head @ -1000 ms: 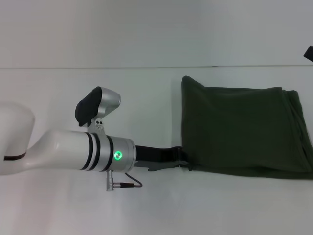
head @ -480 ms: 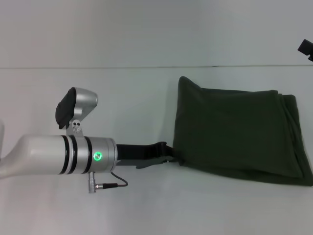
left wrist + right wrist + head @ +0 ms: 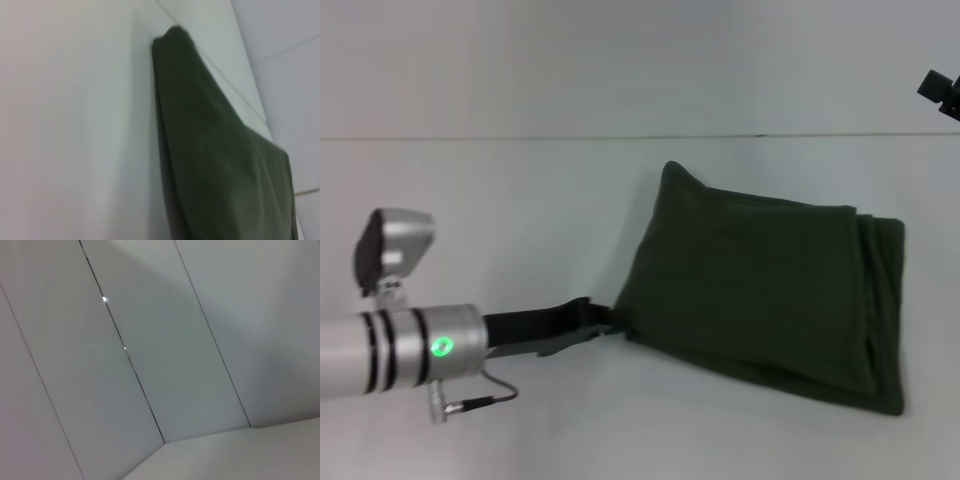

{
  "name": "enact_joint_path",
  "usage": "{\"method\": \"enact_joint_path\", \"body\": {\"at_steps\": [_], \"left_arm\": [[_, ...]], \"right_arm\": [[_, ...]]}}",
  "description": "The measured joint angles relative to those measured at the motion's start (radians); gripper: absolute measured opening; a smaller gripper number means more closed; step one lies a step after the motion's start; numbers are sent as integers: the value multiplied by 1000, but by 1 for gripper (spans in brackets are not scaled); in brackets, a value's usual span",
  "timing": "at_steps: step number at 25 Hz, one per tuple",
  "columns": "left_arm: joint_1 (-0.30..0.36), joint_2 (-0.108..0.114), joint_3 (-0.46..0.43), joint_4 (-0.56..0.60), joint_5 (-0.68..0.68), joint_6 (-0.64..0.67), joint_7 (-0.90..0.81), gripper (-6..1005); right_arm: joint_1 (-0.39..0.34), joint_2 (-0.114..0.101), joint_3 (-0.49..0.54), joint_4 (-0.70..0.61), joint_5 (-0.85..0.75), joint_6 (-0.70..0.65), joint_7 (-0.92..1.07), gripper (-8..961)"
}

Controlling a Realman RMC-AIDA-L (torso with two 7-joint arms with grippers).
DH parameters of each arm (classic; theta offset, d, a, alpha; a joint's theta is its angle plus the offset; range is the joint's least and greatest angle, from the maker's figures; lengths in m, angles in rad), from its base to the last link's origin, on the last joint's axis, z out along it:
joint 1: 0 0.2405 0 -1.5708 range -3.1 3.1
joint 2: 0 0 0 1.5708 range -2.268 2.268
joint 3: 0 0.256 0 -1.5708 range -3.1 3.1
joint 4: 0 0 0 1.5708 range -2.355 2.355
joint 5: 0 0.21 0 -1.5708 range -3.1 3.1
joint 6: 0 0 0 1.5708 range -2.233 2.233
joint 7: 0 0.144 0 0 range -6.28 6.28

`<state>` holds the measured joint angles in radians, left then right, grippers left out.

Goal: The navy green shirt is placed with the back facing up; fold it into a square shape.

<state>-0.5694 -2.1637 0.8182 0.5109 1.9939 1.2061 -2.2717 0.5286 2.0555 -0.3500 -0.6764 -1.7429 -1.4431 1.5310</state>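
No lettering, label or brand mark could be read on anything in view; the upper face of the navy green shirt (image 3: 770, 295) was plain dark olive cloth. It lay folded into a rough, skewed quadrilateral on the white table (image 3: 520, 210), filling the centre-right of the head view, with layered folded edges stacked along its right side and one corner peaking toward the upper middle of the frame. The left arm reached in low and nearly level from the lower left of the frame, a green light glowing on its silver wrist band and a thin cable looping beneath it. The left gripper (image 3: 603, 325) met the shirt's lower-left corner, its dark fingers pinched closed on the cloth there. In the left wrist view the shirt (image 3: 215, 165) ran as a dark wedge across the pale surface. Of the right gripper (image 3: 940, 90) only a dark part showed at the upper right edge, and its opening could not be told.
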Motion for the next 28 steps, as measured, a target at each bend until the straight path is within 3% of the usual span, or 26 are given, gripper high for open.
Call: {"method": "enact_joint_path", "body": {"at_steps": [9, 15, 20, 28], "left_arm": [[126, 15, -122, 113, 9, 80, 23, 49], [183, 24, -190, 128, 26, 121, 52, 48], [184, 26, -210, 127, 26, 164, 70, 50], [120, 45, -184, 123, 55, 176, 91, 104]], "right_arm": [[26, 4, -28, 2, -2, 11, 9, 940], [45, 11, -63, 3, 0, 27, 12, 940], [51, 14, -76, 3, 0, 32, 18, 940], [42, 18, -77, 3, 0, 31, 26, 940]]}}
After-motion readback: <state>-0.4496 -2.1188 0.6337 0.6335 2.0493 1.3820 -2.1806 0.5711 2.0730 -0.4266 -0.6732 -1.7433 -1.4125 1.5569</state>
